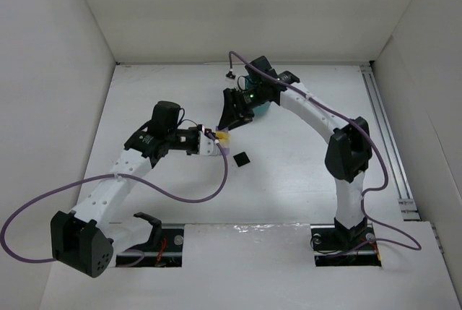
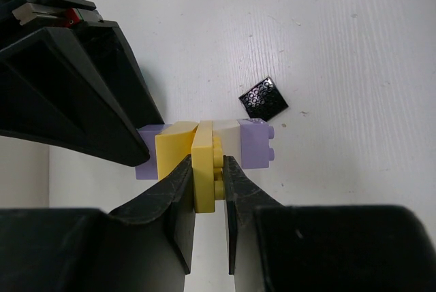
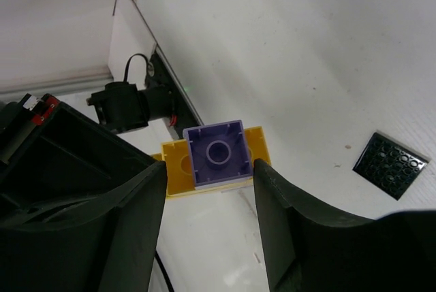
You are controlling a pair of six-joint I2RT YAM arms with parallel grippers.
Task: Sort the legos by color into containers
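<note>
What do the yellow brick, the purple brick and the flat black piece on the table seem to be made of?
The yellow brick looks like moulded plastic: smooth, softly shiny, with crisp edges. The purple brick is likely the same; its hollow underside shows a moulded ring. The black piece is probably glossy plastic, since its studs catch the light.

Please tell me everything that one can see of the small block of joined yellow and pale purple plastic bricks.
The block of joined yellow and pale purple plastic bricks is glossy and studded: a thin yellow plate with purple bricks at both sides. The black left pincer clamps the yellow plate. The black right pincer flanks one purple brick; whether it presses is unclear.
</note>
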